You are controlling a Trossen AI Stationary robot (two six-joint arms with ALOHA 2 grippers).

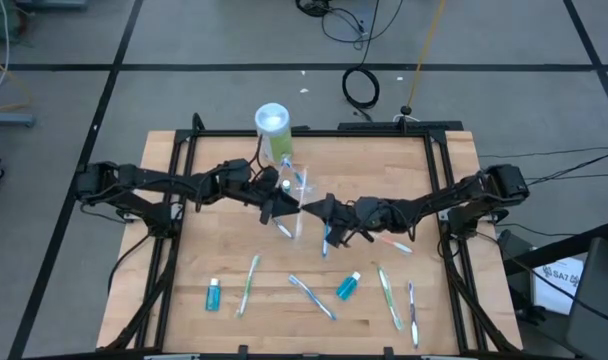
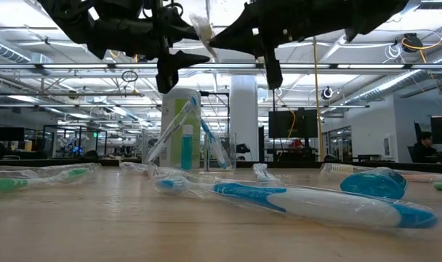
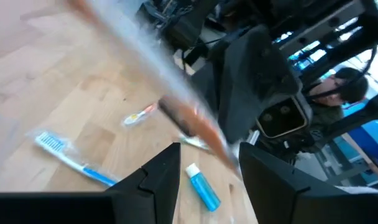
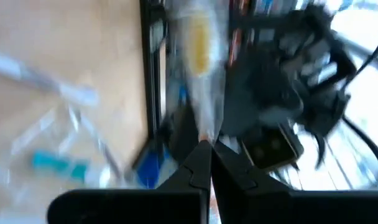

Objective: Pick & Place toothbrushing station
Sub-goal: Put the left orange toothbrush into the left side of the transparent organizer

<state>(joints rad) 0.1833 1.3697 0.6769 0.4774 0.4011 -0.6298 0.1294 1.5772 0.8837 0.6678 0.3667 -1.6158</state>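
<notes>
High view: my left hand point(image 1: 281, 207) and right hand point(image 1: 314, 208) meet above mid-bench point(image 1: 184, 270), right beside the clear container point(image 1: 294, 190). That container stands upright in front of the green-and-white canister point(image 1: 272, 130) and has blue-and-white toothbrushes point(image 2: 206, 135) leaning in it, plus a teal tube point(image 2: 186, 145).

Right wrist view shows my right fingers point(image 4: 204, 165) pressed together on a wrapped toothbrush point(image 4: 201, 56) with an orange patch. My left fingers point(image 3: 167, 174) stand apart; the same wrapped brush passes between them, grip uncertain.

Loose on the bench: two teal tubes point(image 1: 213, 294) point(image 1: 348, 286) and several toothbrushes point(image 1: 312, 297).
</notes>
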